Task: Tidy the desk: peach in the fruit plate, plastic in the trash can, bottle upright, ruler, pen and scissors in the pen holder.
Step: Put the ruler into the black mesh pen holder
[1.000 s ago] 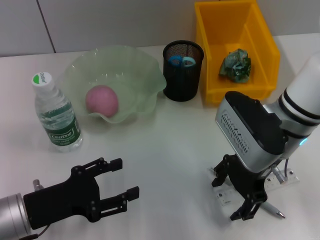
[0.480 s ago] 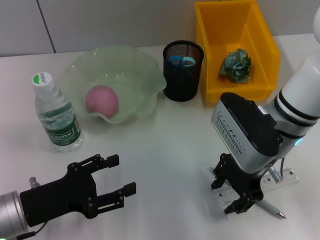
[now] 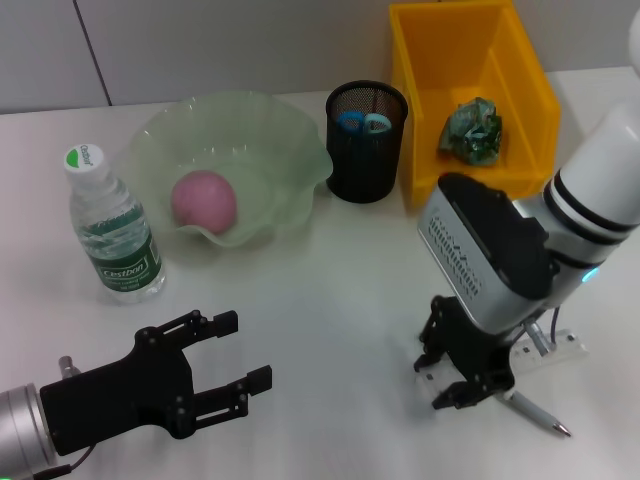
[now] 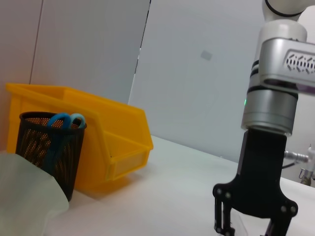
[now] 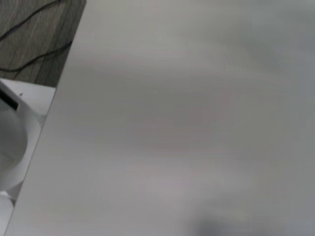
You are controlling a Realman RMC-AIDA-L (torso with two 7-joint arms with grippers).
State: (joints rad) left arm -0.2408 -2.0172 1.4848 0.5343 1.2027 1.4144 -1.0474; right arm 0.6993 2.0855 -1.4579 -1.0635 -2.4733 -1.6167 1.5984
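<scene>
**Right hand down over ruler and pen, near-right corner**

Since the frame a second back, right hand (image 3: pixel 458 372) has shifted toward the counter's middle; left hand (image 3: pixel 215 365) has slid slightly to the left and otherwise not changed.

Right hand: fingers point down at the counter (image 3: pixel 340 290), part-open, tips at the surface beside one end of the clear ruler (image 3: pixel 550 348). Nothing held that I can see. Cannot tell whether a tip touches the ruler; the arm body hides most of it. Pen (image 3: pixel 530 413) lies just beside the fingers, tip toward the near-right corner, partly under the hand.

Left hand: wide open, empty, hovering near the near-left corner. Judged parked, kept clear so the right arm works alone.

Other items:
- Peach (image 3: pixel 204 200) sits in the fruit plate (image 3: pixel 290 140), toward the far-left.
- Bottle (image 3: pixel 112 232) stands upright beside the plate, near the left edge.
- Scissors (image 3: pixel 362 123) stand handles-up in the pen holder (image 3: pixel 366 160), at the far edge's middle.
- Plastic (image 3: pixel 471 129) lies crumpled in the yellow trash can (image 3: pixel 420 90), far-right.

Judgement: only ruler and pen remain. Both lie flat on the counter, hence the vertical approach with fingers astride. Ruler is thin and flat, so it may slip on pinching.
</scene>
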